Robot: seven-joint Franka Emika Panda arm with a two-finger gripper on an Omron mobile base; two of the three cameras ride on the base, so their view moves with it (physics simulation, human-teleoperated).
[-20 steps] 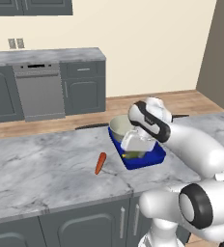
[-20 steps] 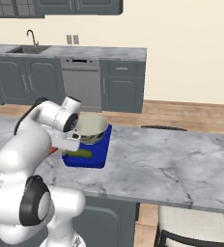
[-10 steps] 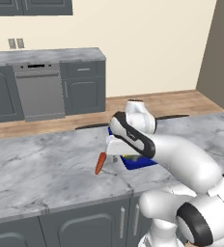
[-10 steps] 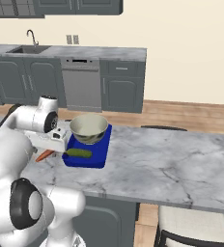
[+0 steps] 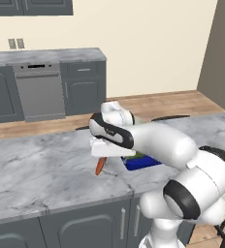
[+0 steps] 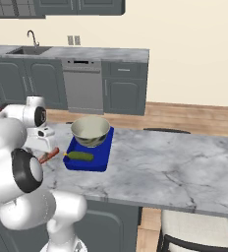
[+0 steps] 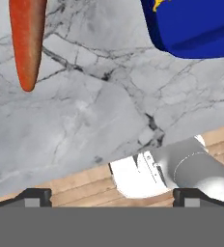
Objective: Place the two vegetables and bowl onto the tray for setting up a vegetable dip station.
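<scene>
Two dark fingertips (image 7: pixel 35 195) sit far apart at the bottom corners of your hand view, so your end effector (image 7: pixel 112 197) is spread wide with nothing between its jaws. In that view it points down at the grey marble tabletop (image 7: pixel 94 120), with the carrot (image 7: pixel 27 38) lying at the upper left, its tapered tip toward the camera, and a corner of the deep-blue tray (image 7: pixel 196 26) at the upper right; the two are near each other but apart, with bare marble between them. From the left base view you see the white hand (image 5: pixel 107 145) low over the tabletop, directly above the carrot (image 5: pixel 100 166), which rests on the marble just beside the tray (image 5: pixel 141 162), only the carrot's top end hidden behind your hand. From the right base view the hand (image 6: pixel 41 140) hangs over the carrot (image 6: pixel 49 155), which lies on the tabletop (image 6: pixel 160 167) just left of the tray (image 6: pixel 86 162) and not on it. Inside the tray you have the cream bowl (image 6: pixel 90 131) standing upright at the far end and the dark green cucumber (image 6: pixel 79 156) lying flat in front of it at the near end. Behind the tabletop you can see grey cabinets, a dishwasher (image 6: pixel 83 88) and a sink faucet (image 6: pixel 31 37).
</scene>
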